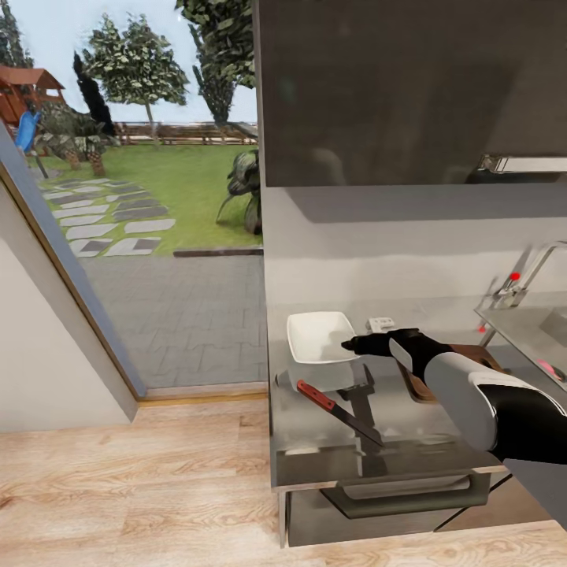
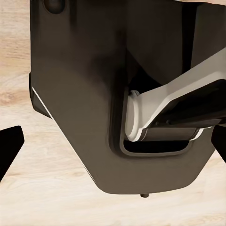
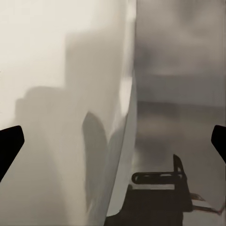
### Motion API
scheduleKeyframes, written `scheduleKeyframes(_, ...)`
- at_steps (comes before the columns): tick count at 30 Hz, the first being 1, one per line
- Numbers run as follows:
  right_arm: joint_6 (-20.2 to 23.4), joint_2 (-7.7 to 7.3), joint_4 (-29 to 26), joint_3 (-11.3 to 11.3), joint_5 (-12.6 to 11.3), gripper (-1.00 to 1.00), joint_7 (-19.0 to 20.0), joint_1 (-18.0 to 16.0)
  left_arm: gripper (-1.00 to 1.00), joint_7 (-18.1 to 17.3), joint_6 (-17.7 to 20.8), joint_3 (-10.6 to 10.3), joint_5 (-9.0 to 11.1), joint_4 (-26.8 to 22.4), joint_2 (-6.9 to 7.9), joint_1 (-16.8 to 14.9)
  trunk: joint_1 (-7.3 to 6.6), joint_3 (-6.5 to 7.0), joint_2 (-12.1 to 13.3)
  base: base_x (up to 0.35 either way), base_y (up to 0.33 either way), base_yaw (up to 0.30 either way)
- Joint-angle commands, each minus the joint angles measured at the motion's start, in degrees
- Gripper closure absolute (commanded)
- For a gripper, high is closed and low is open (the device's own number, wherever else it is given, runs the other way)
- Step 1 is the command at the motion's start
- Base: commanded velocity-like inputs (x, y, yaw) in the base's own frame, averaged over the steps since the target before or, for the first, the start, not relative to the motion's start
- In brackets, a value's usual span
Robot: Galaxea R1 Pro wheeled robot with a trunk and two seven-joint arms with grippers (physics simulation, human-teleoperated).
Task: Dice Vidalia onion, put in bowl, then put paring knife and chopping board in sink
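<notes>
Reaching leftward over the bench (image 1: 315,441), our right arm lies nearly level, its fingers (image 1: 349,344) at the bowl's (image 1: 319,337) near right corner; they are open. Knife (image 1: 339,411) lies on the bench before the bowl. Board (image 1: 413,384) sits under the forearm. Onion (image 1: 549,368) rests in the sink (image 1: 526,331).

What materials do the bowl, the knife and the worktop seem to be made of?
The bowl looks like glazed white ceramic, smooth and evenly pale. The paring knife seems to have a dark metal blade and a red handle, perhaps plastic. The countertop looks like polished grey metal: it mirrors the arm above.
</notes>
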Motion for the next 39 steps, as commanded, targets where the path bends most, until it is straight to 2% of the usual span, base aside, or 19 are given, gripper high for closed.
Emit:
scheduleKeyframes(1,0.27,-0.05,-0.19,-0.39,0.59,-1.00,0.30,-0.02,-1.00,-0.48,0.08,0.18,0.45,-0.07,-0.03,0.02,0.04,-0.10,-0.11,0.000,0.000,0.000)
scheduleKeyframes(8,-1.13,-0.40,-1.07,-0.43,0.77,-1.00,2.80,-0.02,-1.00,-0.45,0.15,0.18,0.45,-0.12,-0.03,0.02,0.04,-0.10,-0.11,0.000,0.000,0.000)
scheduleKeyframes(13,-5.42,-0.86,-2.47,-0.50,0.98,-1.00,3.42,-0.02,-1.00,-0.42,0.16,0.18,0.45,-0.14,-0.12,0.02,0.04,-0.10,-0.11,0.000,0.000,0.000)
scheduleKeyframes(16,-6.41,-1.95,-6.73,-0.52,1.01,-1.00,3.46,-0.02,-1.00,-0.40,0.22,0.18,0.45,-0.10,-0.23,-0.01,0.04,-0.10,-0.11,0.000,0.000,0.000)
scheduleKeyframes(17,-5.91,-2.43,-9.78,-0.47,1.04,-1.00,3.46,-0.02,-1.00,-0.40,0.23,0.18,0.45,-0.09,-0.25,-0.03,0.04,-0.10,-0.11,0.000,0.000,0.000)
scheduleKeyframes(18,1.73,-3.23,-21.08,-0.31,1.09,-1.00,3.47,-0.02,-1.00,-0.39,0.25,0.18,0.45,-0.05,-0.28,-0.06,0.04,-0.10,-0.11,0.000,0.000,0.000)
scheduleKeyframes(20,8.80,-3.34,-28.86,-0.23,1.10,-1.00,3.47,-0.02,-1.00,-0.41,0.25,0.18,0.45,-0.01,-0.29,-0.10,0.04,-0.10,-0.11,-0.010,0.000,0.000)
scheduleKeyframes(21,11.63,-3.33,-31.95,-0.21,1.10,-1.00,3.47,-0.02,-1.00,-0.44,0.23,0.18,0.45,0.05,-0.29,-0.12,0.04,-0.10,-0.11,-0.084,0.000,0.000)
scheduleKeyframes(24,15.46,-3.21,-36.26,-0.13,1.14,-1.00,3.47,0.24,-1.00,-0.47,0.19,0.18,0.45,0.38,-0.29,-0.13,0.04,-0.10,-0.11,-0.186,0.000,0.000)
scheduleKeyframes(34,16.86,-3.10,-39.65,-0.08,1.26,-1.00,3.47,1.77,-1.00,-0.40,0.10,0.18,0.38,0.44,-0.13,-0.16,0.04,-0.10,-0.11,-0.299,0.032,0.000)
scheduleKeyframes(37,16.65,-3.10,-42.52,-0.08,1.28,-1.00,3.47,4.05,-1.00,-0.42,0.03,0.18,0.37,0.48,-0.12,-0.16,0.04,-0.10,-0.11,-0.318,0.078,0.000)
scheduleKeyframes(39,16.59,-3.10,-46.54,-0.08,1.28,-1.00,3.47,6.89,-1.00,-0.46,-0.01,0.18,0.38,0.55,-0.12,-0.16,0.04,-0.10,-0.11,-0.319,0.081,0.000)
